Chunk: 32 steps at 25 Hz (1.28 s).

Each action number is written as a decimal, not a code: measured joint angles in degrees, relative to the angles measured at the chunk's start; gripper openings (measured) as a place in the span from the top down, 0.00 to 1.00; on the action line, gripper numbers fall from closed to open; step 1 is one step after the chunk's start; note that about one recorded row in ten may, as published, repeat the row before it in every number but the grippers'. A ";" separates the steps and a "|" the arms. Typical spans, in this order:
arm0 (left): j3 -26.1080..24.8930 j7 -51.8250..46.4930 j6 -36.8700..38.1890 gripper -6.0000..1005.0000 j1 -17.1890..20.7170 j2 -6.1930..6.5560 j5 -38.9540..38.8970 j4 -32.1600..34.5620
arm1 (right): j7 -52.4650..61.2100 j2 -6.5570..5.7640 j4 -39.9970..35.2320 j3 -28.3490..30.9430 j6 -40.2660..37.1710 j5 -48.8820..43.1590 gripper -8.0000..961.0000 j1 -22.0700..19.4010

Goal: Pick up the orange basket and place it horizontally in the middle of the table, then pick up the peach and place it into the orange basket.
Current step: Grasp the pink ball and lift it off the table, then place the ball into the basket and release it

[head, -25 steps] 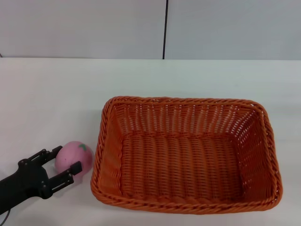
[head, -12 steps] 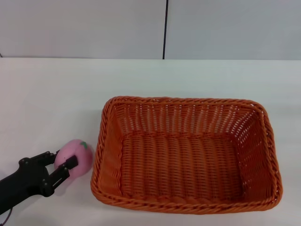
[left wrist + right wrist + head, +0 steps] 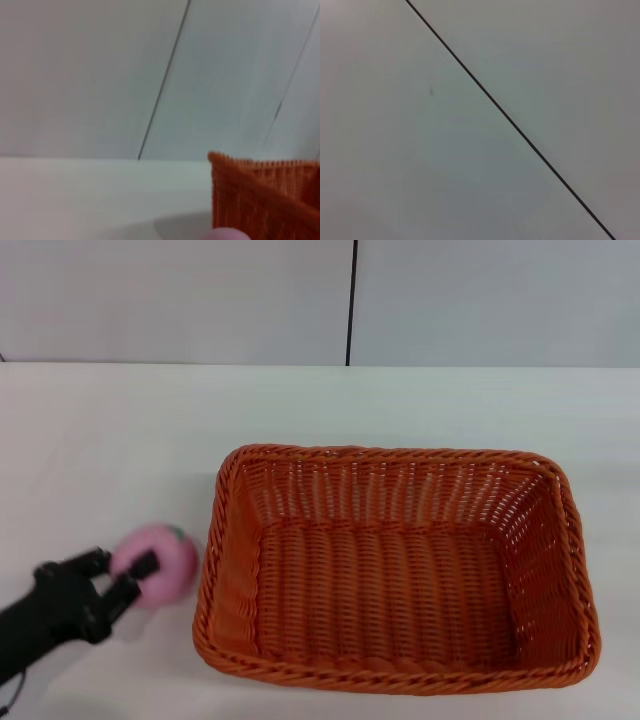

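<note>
The peach (image 3: 157,561) sits at the tip of the left hand (image 3: 118,574), just beside the short left wall of the orange basket (image 3: 395,575) and outside it. In the left wrist view a sliver of the peach (image 3: 227,233) shows at the frame's edge, with a corner of the orange basket (image 3: 260,200) close behind it.

The worktop (image 3: 110,450) is a wide plain white surface, and the basket lies lengthwise across its middle, open side up and with nothing in it. Behind stands a pale wall (image 3: 200,300) split by a dark vertical seam (image 3: 351,300); the right wrist view shows only such a pale panel crossed by a dark seam (image 3: 510,120).

The left hand reaches in from the near left corner, its two dark fingers (image 3: 140,567) closed against the near side of the peach and gripping it. The right hand is out of sight.
</note>
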 joint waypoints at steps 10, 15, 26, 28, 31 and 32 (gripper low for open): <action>-22.37 -0.91 -10.64 0.79 -0.63 0.13 -0.14 -4.42 | -0.02 0.10 0.66 -0.01 0.00 0.00 0.63 0.07; -20.94 -1.03 -12.64 0.82 -3.88 -0.06 1.51 -11.08 | -0.36 -0.04 2.27 -0.01 0.00 0.00 0.63 0.32; -10.14 -0.68 -8.23 0.80 -12.14 -0.56 6.40 -16.67 | -0.60 -0.13 2.95 0.00 1.19 0.00 0.63 0.66; -10.43 -0.63 -7.60 0.72 -12.14 -0.58 6.39 -16.91 | -0.61 -0.05 2.95 0.00 1.41 0.00 0.63 0.67; -10.68 -0.69 -7.54 0.59 -11.99 -0.58 6.18 -16.91 | -0.64 0.07 2.95 0.00 1.46 0.00 0.63 0.69; -10.94 -0.65 -7.57 0.55 -11.89 -0.58 6.08 -16.93 | -0.66 0.10 2.95 0.00 1.47 0.00 0.63 0.70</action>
